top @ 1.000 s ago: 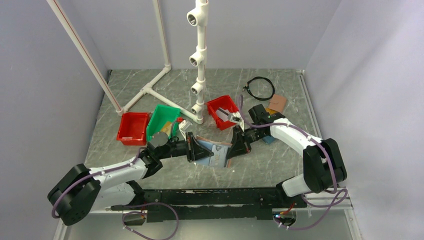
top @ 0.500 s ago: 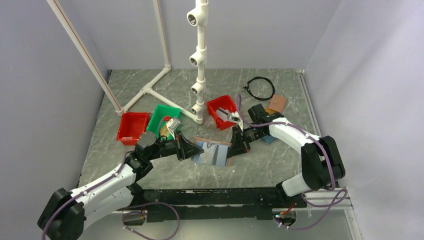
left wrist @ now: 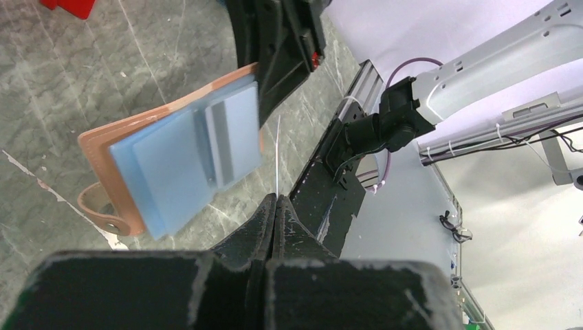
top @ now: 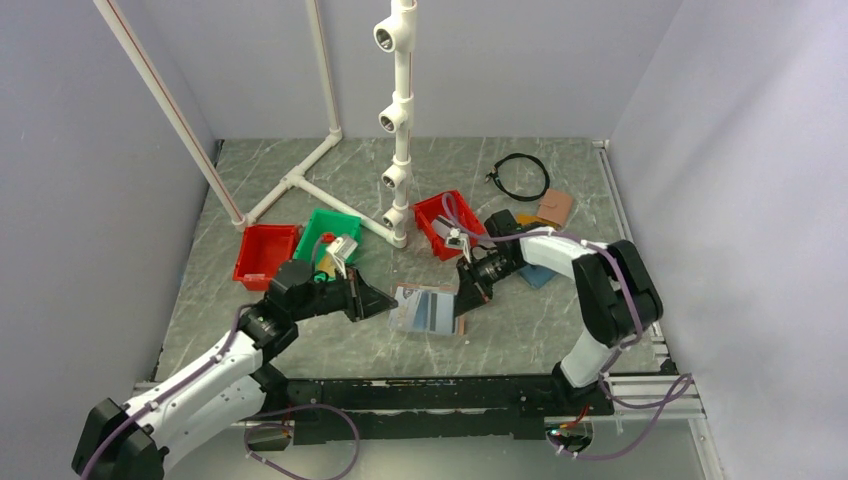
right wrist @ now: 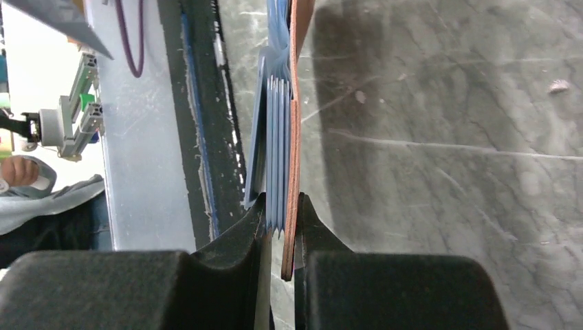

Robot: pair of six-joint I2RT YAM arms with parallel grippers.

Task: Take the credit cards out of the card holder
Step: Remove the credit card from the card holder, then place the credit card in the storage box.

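Note:
The card holder [top: 428, 310], pinkish-tan leather with light blue lining, hangs open just above the table. My right gripper [top: 465, 298] is shut on its right edge. The right wrist view shows the leather cover [right wrist: 296, 103] and the blue pockets pinched between my fingertips [right wrist: 278, 214]. In the left wrist view the holder [left wrist: 179, 155] faces me with its snap tab at the lower left. A greyish strip shows in its pockets. My left gripper [top: 386, 302] is shut just left of the holder. A thin pale credit card [left wrist: 278, 155] sticks out edge-on from its fingertips [left wrist: 277, 199].
Two red bins [top: 266, 255] [top: 447, 222] and a green bin [top: 325, 235] stand behind the grippers. A white pipe frame [top: 400, 130] rises at the back. A black cable [top: 521, 175], a brown wallet [top: 555, 207] and a teal-blue wallet [top: 538, 277] lie at the right.
My left gripper has drawn back to the left, off the holder, with its jaws shut. The right gripper still holds the holder, which has shifted lower.

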